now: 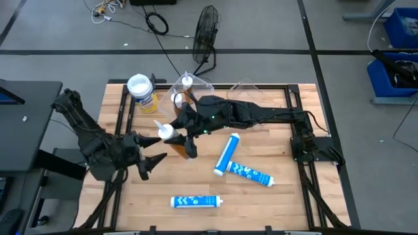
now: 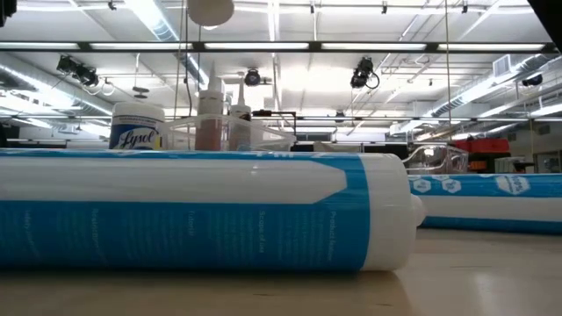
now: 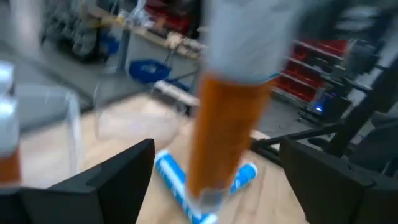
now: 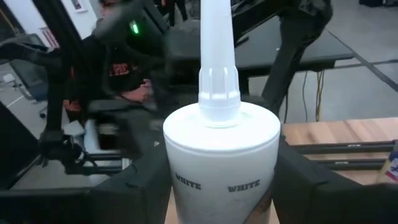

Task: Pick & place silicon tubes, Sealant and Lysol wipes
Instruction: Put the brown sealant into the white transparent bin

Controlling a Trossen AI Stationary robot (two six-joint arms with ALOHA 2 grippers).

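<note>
The setting is an industrial robotics lab or workshop. The wooden butcher-block table top point(image 1: 261, 196) is bounded by a black metal frame point(image 1: 302, 140) and stands on a grey floor marked with dark tape lines point(image 1: 312, 39). A black pedestal fan point(image 1: 207, 32) and loose black cables point(image 1: 155, 25) lie on the floor behind the table, well away from blue plastic storage bins point(image 1: 400, 29). The low view shows an open ceiling with long fluorescent light strips point(image 2: 281, 46). Red shelving racks point(image 3: 326, 68) line the far wall.

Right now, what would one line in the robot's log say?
right gripper: jaws shut on orange tube | left gripper: jaws open beside it | Lysol wipes: upright, untouched
</note>
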